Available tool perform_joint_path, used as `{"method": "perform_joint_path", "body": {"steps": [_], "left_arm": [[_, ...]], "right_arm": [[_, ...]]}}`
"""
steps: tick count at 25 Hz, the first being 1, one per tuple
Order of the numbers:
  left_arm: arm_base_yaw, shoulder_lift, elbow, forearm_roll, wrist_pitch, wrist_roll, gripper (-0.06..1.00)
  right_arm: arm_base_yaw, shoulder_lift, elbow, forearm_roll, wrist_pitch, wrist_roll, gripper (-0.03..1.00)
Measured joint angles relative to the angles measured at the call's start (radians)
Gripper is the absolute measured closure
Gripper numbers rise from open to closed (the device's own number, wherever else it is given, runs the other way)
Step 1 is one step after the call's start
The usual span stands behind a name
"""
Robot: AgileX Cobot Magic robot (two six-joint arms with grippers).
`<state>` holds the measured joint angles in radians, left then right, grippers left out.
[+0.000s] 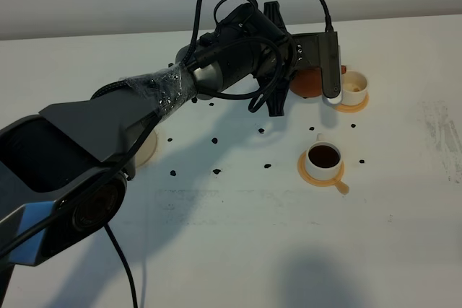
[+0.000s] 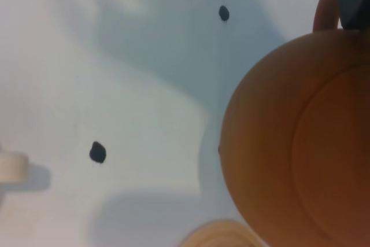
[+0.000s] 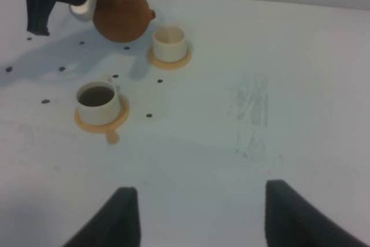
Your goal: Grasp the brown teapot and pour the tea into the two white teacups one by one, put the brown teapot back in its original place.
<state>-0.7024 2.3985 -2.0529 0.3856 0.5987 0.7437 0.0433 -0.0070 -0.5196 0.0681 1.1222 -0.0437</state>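
Left jaws are clamped on the teapot (image 1: 307,83), by its loop handle as far as I can judge, holding it at 9 o'clock of the far cup (image 1: 354,88). The near cup (image 1: 323,156) is full. From the left wrist, the clay body looks stiff, breakable and tea-heavy. Its handle (image 2: 324,10) is the sound hold. From the right wrist, the right jaws hang spread and empty, with the teapot well off at 11 o'clock.

left arm (image 1: 86,142): dark grey angular shell panels; silver joint (image 1: 170,86) wrapped in clear film, screw heads showing; beyond that joint black cables (image 1: 199,12) loop over a black wrist, grey bracket (image 1: 317,52) with small screws; right hand (image 3: 200,192): two dark blunt fingers
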Motion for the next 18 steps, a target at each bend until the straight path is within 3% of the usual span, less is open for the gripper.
{"method": "perform_joint_path", "body": {"steps": [7, 18], "left_arm": [[-0.005, 0.0, 0.0, 0.11, -0.002, -0.092, 0.83], [-0.033, 0.0, 0.0, 0.172, -0.03, -0.102, 0.83]], "right_arm": [[0.0, 0.0, 0.0, 0.0, 0.0, 0.0, 0.5], [0.0, 0.0, 0.0, 0.0, 0.0, 0.0, 0.5]]}}
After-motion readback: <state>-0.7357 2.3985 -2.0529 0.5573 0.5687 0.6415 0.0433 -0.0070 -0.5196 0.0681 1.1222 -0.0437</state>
